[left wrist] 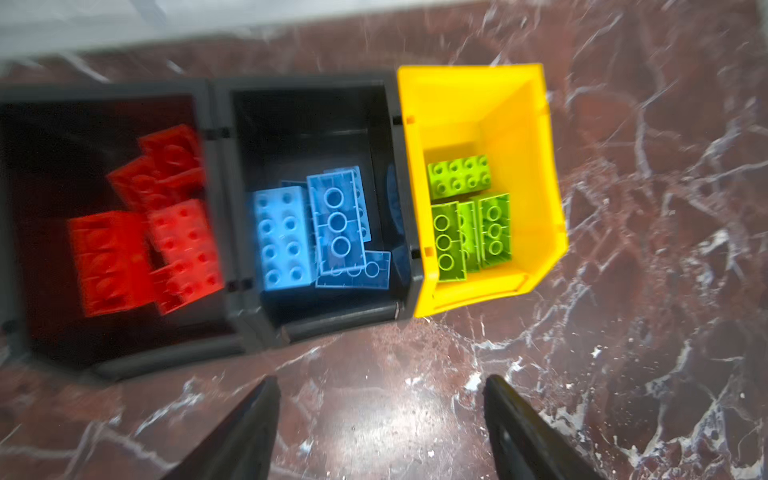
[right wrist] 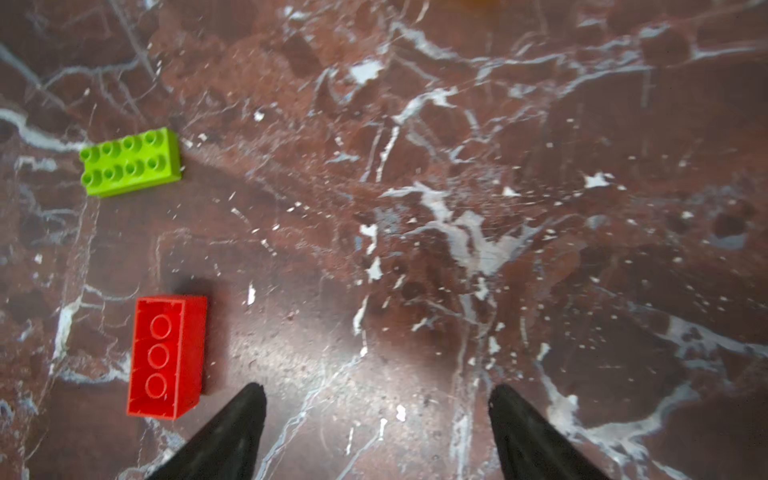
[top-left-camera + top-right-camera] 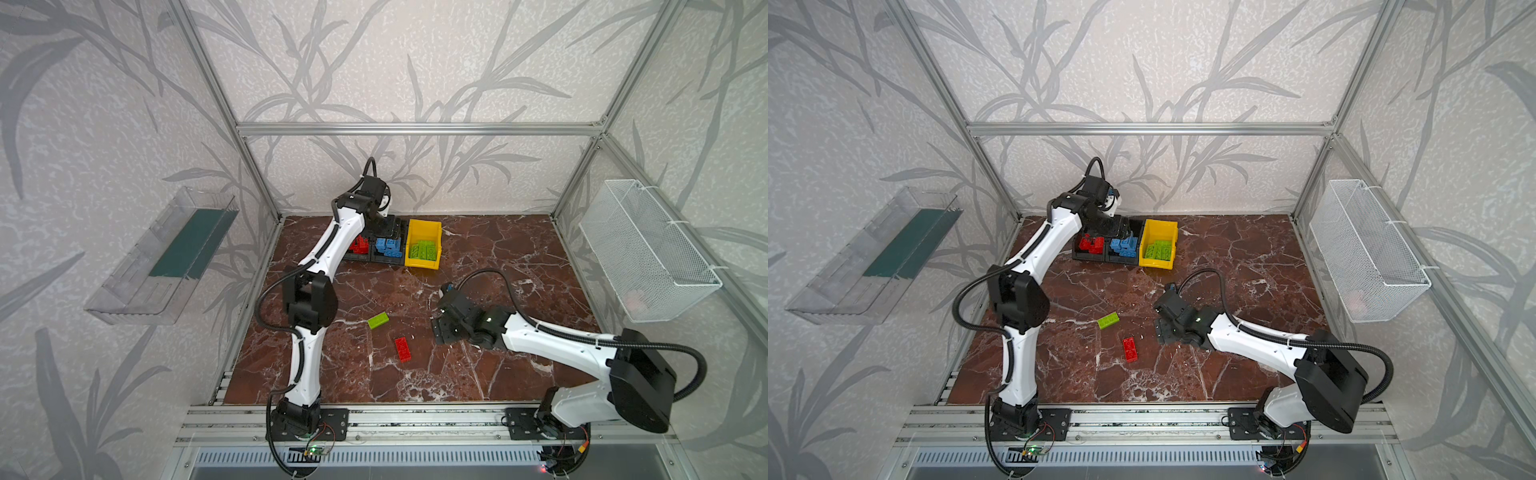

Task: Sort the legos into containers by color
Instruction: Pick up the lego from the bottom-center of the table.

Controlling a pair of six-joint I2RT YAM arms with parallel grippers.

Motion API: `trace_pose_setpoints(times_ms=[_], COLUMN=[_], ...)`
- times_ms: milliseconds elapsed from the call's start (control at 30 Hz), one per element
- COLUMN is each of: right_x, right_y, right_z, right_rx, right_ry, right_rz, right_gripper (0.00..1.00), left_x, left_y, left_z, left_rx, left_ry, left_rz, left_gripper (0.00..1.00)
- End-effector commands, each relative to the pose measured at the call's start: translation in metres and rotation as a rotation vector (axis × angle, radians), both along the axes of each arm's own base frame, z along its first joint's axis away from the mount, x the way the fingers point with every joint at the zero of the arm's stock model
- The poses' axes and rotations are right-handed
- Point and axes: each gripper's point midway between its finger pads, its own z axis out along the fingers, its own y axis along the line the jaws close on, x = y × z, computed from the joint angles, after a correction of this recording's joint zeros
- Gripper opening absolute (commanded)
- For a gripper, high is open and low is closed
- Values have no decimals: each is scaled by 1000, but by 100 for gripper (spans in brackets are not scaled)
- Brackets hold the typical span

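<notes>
Red-brown marble table [image 3: 498, 257], leaf-pattern walls, aluminium frame. A clear tray [image 3: 137, 266] hangs on one side wall and a wire basket [image 3: 648, 249] on the opposite one.

Three bins stand in a row at the far edge, touching side to side:
- black bin [image 1: 104, 89] holds red bricks [image 1: 120, 257]
- second black bin [image 1: 307, 83] holds blue bricks [image 1: 282, 237]
- yellow bin [image 1: 519, 124] holds green bricks [image 1: 459, 176]

Some bricks lie studs up, others underside up. The red pile is blurred in the left wrist view, so the count is not clear.

Two bricks lie loose mid-table, near each other but not touching. The green brick [image 3: 378, 320] is studs up. The red brick [image 3: 402, 349] is underside up, as the right wrist view shows.

Left hand [image 1: 380, 382]: above the black bins, fingers wide apart, nothing between them.

Right hand [image 2: 377, 388]: over bare table near the red brick, fingers wide apart, holding nothing.
</notes>
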Motion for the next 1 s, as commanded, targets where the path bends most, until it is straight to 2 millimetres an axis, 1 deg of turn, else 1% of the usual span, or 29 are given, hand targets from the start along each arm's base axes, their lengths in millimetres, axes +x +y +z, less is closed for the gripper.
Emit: trace_pose_setpoints(times_ms=[0,33,100,167,200,233,267,367,433,533,567,667,767,833,867,933,967], right_x=[-14,-22,-32,-42,-45,-47,-47,-49,-52,-52,-52,-52,-52,-50,-49,-45,-43], right_y=[28,40,56,72,77,80,81,89,93,95,95,95,96,97,96,97,98], right_z=[-1,-4,-9,-17,-20,-23,-31,-42,-51,-60,-62,-67,-65,-59,-57,-46,-40], right_rx=[-18,-26,-42,-51,-60,-77,-104,-139,-160,-198,-205,-215,-211,-192,-190,-177,-167], right_ry=[14,20,31,51,60,71,92,132,166,181,181,183,178,159,150,124,111], right_rz=[74,114,167,211,225,235,234,260,281,294,297,304,306,301,297,290,287], right_gripper=[87,88,89,90,90,90,90,90,88,82,80,66,51,43,41,32,30], left_x=[-10,-17,-33,-52,-60,-69,-79,-102,-115,-134,-138,-151,-162,-168,-171,-176,-177], left_y=[18,26,43,64,70,77,84,106,116,124,126,133,137,138,139,142,143], left_z=[45,49,51,49,47,46,43,37,33,29,28,20,10,4,1,-2,-3], left_rx=[-30,-32,-36,-61,-79,-102,-112,-101,-114,-120,-118,-100,-93,-94,-91,-82,-78], left_ry=[-174,-208,-257,-279,-281,-293,-297,-315,-318,-321,-321,-312,-300,-298,-294,-288,-291], left_rz=[91,126,191,268,297,326,351,428,463,491,497,513,523,524,525,530,534], left_gripper=[78,78,78,78,78,78,78,78,78,78,78,78,78,78,78,78,78])
